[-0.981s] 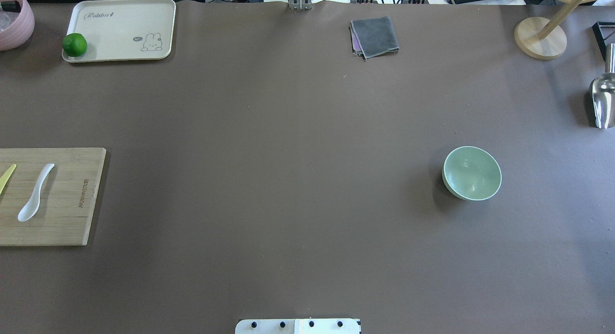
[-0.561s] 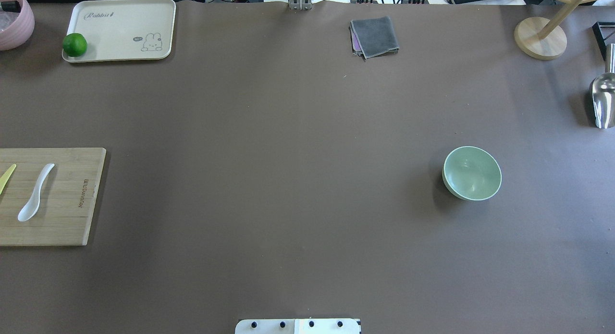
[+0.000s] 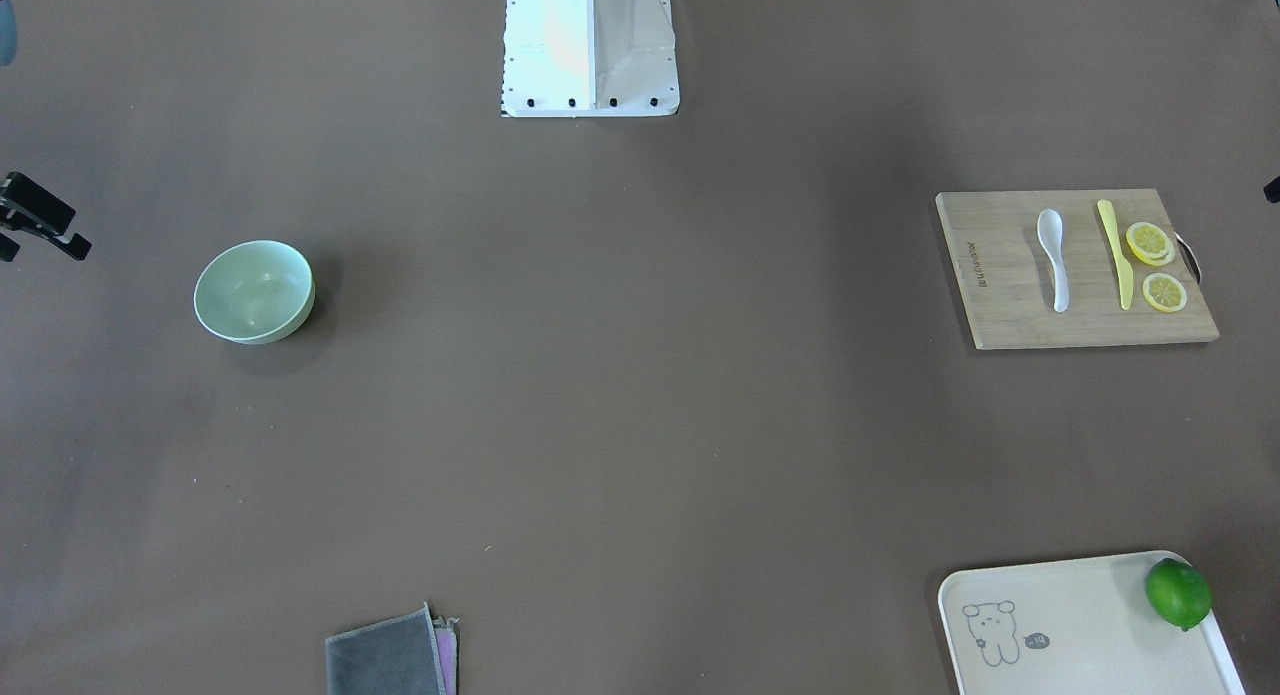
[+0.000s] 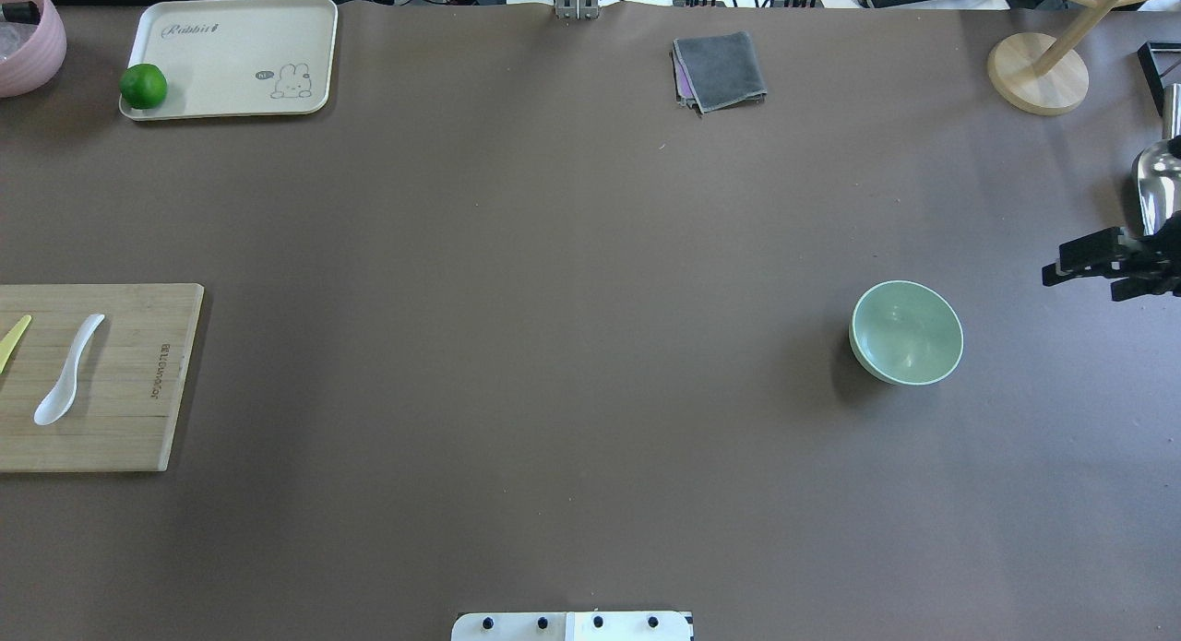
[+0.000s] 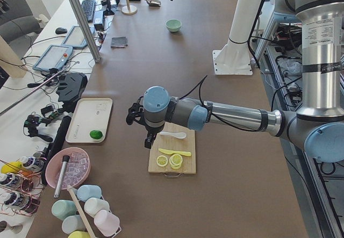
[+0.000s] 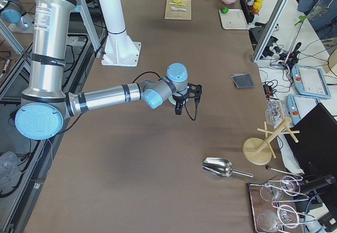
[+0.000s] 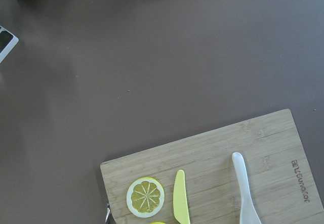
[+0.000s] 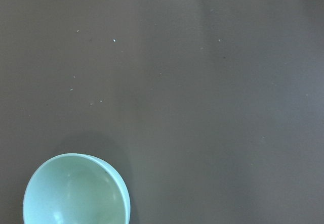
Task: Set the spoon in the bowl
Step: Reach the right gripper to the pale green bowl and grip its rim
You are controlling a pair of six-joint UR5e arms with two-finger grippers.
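Note:
The white spoon [image 3: 1053, 255] lies on a wooden cutting board [image 3: 1000, 275] at the table's left end, also in the overhead view [image 4: 66, 373] and the left wrist view [image 7: 245, 193]. The mint-green bowl [image 4: 906, 332] stands empty at the right, and shows in the right wrist view [image 8: 76, 191]. My right gripper [image 4: 1084, 272] hovers at the right edge beyond the bowl, its fingers apart and empty. My left gripper [image 5: 138, 124] hovers beside the board on its far side; it is open.
A yellow knife [image 3: 1113, 240] and lemon slices [image 3: 1150, 243] share the board. A cream tray [image 4: 231, 60] with a lime [image 4: 143, 86], a pink bowl [image 4: 23, 41], a grey cloth [image 4: 720, 69], a wooden stand [image 4: 1038, 74] and a metal scoop [image 4: 1158, 184] line the far and right edges.
My right gripper has come into the overhead view at the right edge, near the scoop. The spoon and bowl have not moved.

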